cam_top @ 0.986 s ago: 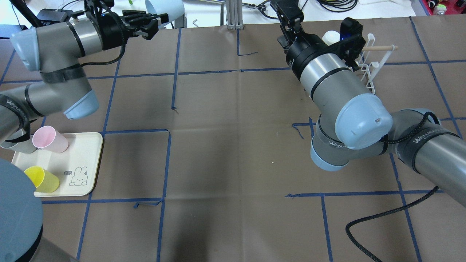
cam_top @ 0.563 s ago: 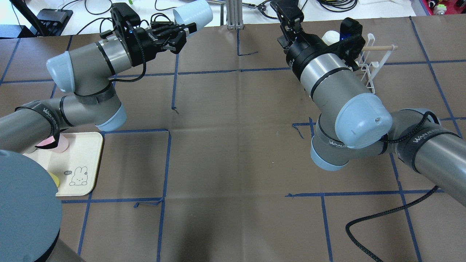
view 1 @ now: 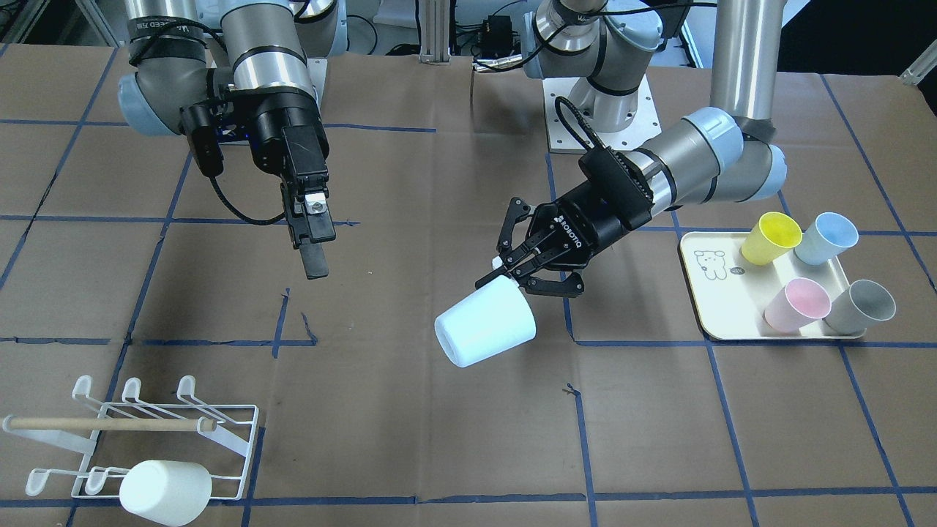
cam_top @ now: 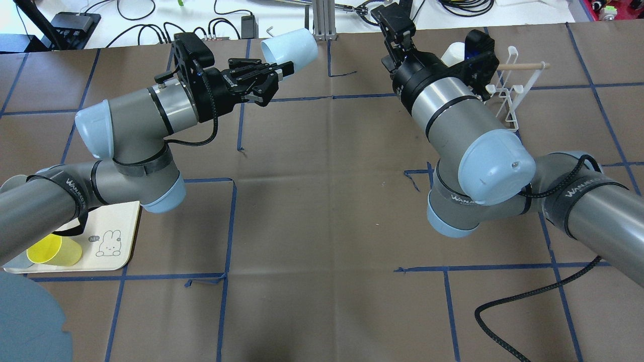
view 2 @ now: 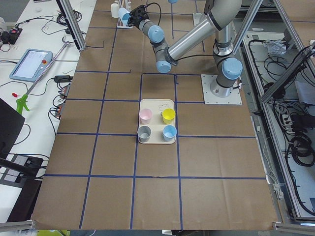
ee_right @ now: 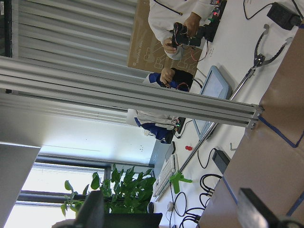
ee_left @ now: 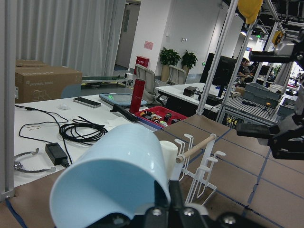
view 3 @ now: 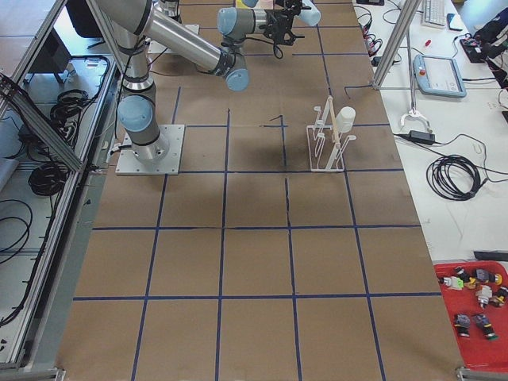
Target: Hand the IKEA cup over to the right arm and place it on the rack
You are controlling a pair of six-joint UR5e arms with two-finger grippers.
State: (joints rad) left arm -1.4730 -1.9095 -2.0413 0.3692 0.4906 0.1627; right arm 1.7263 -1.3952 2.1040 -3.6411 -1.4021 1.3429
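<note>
My left gripper (view 1: 510, 280) (cam_top: 282, 71) is shut on the rim of a pale blue IKEA cup (view 1: 484, 323) (cam_top: 290, 46). It holds the cup on its side above the far middle of the table, and the cup (ee_left: 114, 175) fills the lower left of the left wrist view. The right arm ends in the right gripper (view 1: 313, 252) (cam_top: 396, 24), which hangs open and empty a little apart from the cup; in the right wrist view its fingers (ee_right: 92, 209) stand wide apart. The white wire rack (view 1: 146, 432) (cam_top: 508, 88) stands beyond the right arm with a white cup (view 1: 165, 490) (cam_top: 453, 50) on one prong.
A cream tray (view 1: 703, 293) (cam_top: 118, 221) with a rabbit drawing holds yellow (view 1: 770, 237), blue (view 1: 826, 238), pink (view 1: 798, 304) and grey (view 1: 864, 307) cups on the left arm's side. Cables and gear lie past the table's far edge. People stand beyond it in the right wrist view.
The left arm has swung toward the table's middle, carrying the cup closer to the right gripper. The right arm has shifted only slightly.
</note>
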